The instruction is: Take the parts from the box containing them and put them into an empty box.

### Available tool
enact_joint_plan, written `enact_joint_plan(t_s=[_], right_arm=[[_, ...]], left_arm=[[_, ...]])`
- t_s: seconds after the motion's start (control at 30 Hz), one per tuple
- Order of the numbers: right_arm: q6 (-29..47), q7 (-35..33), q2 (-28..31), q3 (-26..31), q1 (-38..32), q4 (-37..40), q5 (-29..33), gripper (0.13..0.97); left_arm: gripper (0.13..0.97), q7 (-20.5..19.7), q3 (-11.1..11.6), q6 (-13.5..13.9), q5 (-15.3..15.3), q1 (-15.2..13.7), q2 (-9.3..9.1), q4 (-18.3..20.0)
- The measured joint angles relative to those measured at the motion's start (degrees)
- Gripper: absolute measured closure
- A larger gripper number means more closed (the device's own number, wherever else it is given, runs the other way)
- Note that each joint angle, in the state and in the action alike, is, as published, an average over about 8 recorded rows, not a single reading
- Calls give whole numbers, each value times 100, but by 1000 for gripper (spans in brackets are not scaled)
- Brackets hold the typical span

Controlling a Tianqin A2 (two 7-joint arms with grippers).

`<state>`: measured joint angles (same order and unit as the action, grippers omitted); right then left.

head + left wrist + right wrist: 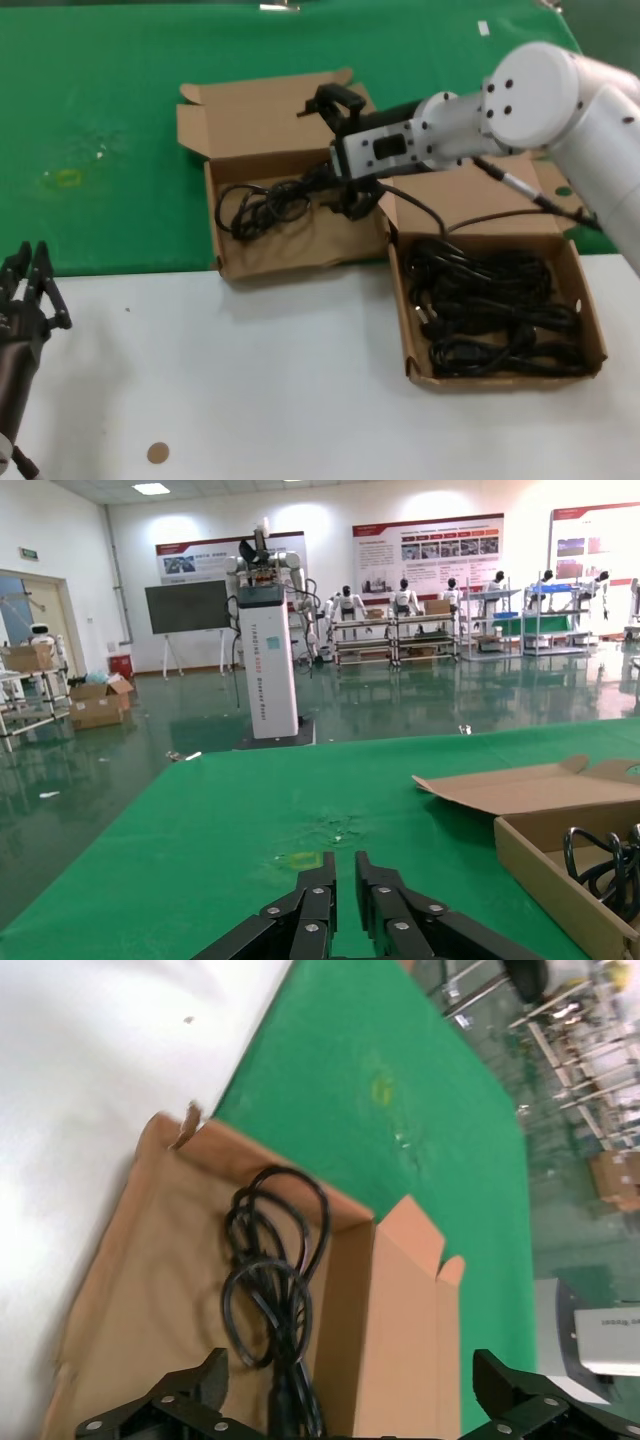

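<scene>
The nearly square box (300, 245) lies open at the middle, its lid (260, 115) folded back. One black cord bundle (262, 207) lies in it. My right gripper (328, 150) hangs over that box's right end, jaws wide open, holding nothing. The right wrist view shows the cord (275, 1290) on the box floor (150, 1260), running under the open right gripper (350, 1385). The longer box (500, 378) on the right holds several cord bundles (495, 305). My left gripper (30, 275) is parked at the lower left, its fingers almost together; it also shows in the left wrist view (346, 865).
The boxes straddle the edge between the green mat (100, 100) and the white table (250, 380). A small brown disc (158, 452) lies on the white near the front. The left wrist view shows the square box's wall (550, 880) and lid (520, 785).
</scene>
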<state>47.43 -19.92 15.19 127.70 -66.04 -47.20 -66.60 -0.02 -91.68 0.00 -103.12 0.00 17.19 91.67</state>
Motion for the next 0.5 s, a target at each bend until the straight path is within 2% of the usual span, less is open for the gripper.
enact_joint_plan(t_s=[0.2, 0.33, 0.5], right_arm=[[-316, 132, 13, -240, 440, -296, -244, 217], [-565, 237, 24, -429, 788, -530, -436, 217], [-891, 374, 37, -677, 1241, -835, -687, 169]], left_arm=[[909, 0, 0, 0, 0, 0, 0, 0], [868, 0, 0, 0, 0, 0, 0, 0], [808, 0, 0, 0, 0, 0, 0, 0]])
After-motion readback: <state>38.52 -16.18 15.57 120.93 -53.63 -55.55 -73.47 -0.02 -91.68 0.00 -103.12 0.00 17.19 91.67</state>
